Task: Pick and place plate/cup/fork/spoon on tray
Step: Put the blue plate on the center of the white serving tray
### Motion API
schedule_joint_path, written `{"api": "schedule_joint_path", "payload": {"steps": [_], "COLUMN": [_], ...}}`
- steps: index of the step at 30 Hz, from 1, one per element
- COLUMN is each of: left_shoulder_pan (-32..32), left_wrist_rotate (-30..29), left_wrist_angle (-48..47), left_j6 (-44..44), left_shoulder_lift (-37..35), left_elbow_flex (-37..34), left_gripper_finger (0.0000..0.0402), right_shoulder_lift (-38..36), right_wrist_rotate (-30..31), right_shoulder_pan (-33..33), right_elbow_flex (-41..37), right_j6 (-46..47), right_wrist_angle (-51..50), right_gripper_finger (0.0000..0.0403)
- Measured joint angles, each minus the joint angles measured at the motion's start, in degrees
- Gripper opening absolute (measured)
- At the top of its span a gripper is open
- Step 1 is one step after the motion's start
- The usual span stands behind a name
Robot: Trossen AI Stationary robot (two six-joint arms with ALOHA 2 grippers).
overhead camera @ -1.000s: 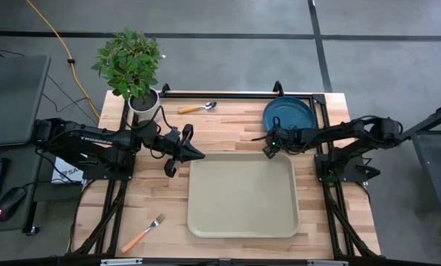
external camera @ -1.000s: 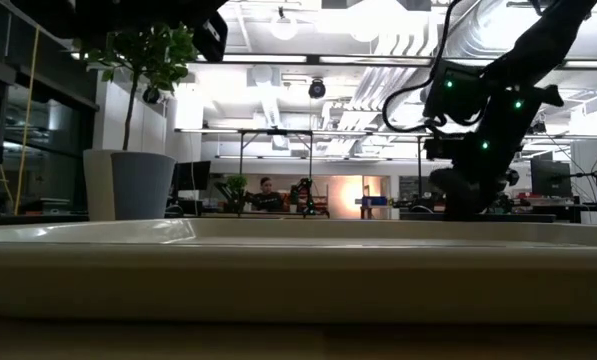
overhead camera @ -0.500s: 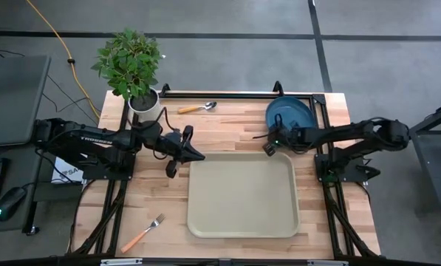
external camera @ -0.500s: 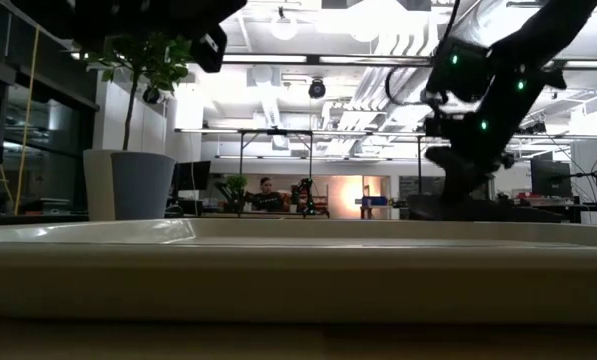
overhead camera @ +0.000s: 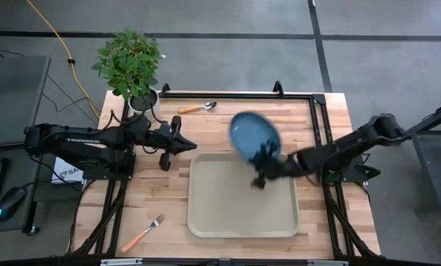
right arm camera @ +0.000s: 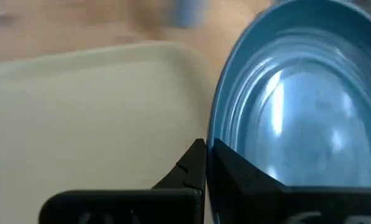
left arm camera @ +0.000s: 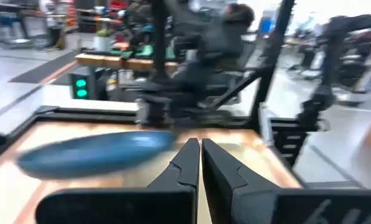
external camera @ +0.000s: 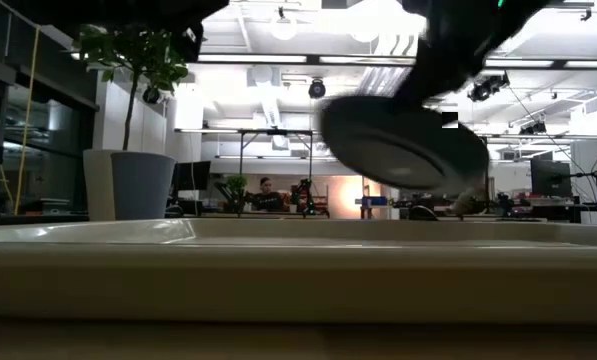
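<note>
The dark-blue plate (overhead camera: 253, 136) hangs tilted in the air over the far right part of the beige tray (overhead camera: 227, 214). My right gripper (overhead camera: 261, 168) is shut on it. The plate also shows in the low view (external camera: 403, 140) and the left wrist view (left arm camera: 92, 152). My left gripper (overhead camera: 191, 145) is shut and empty, just off the tray's far left corner. The spoon (overhead camera: 198, 108) lies on the table at the far edge. The fork (overhead camera: 142, 233) lies on the table at the near left. A blurred blue shape (right arm camera: 188, 11) beyond the tray is too unclear to name. My right gripper pinches the plate's rim (right arm camera: 217, 134) between its two fingers, on the side of the plate toward the table's near right. The fingers come slanting from the table's right. The plate is lifted clear of the tray, tilted, and sticks out beyond the fingertips.
A white plant pot (overhead camera: 143, 103) with a green plant stands at the table's far left corner. A black frame rail (overhead camera: 235, 94) runs along the far edge. The tray's flat floor (right arm camera: 79, 112) lies open beside the plate.
My right gripper has lifted the plate off the table's far right corner. It has carried the plate toward the left and near edges, out over the tray. The plate is now clear of the table and tilted. My left gripper has drawn back a little toward the table's left edge.
</note>
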Motion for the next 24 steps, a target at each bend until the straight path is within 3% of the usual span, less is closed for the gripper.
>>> {"api": "schedule_joint_path", "payload": {"steps": [6, 12, 17, 24], "left_shoulder_pan": [-1.2, -1.5, -2.0, -4.8], "left_wrist_rotate": [-5.5, -6.0, -6.1, -6.0], "left_wrist_angle": [-1.9, -1.7, -1.8, -1.9], "left_j6": [0.6, 0.5, -1.4, -1.5], "left_shoulder_lift": [0.8, 1.4, 1.4, 1.4], "left_elbow_flex": [0.0, 0.0, 0.0, 0.0], "left_gripper_finger": [0.0, 0.0, 0.0001, 0.0001], "right_shoulder_lift": [15.3, 26.9, 32.2, 33.4], "right_wrist_rotate": [-6.1, -6.1, -7.6, -8.1], "right_shoulder_pan": [11.3, 15.3, 15.7, 15.7], "right_elbow_flex": [10.3, 18.2, 20.2, 20.3], "right_j6": [-2.4, 1.0, 6.2, 9.5], "right_wrist_angle": [-0.4, -4.4, -8.9, -8.4], "right_gripper_finger": [0.0001, 0.0, 0.0, 0.0]}}
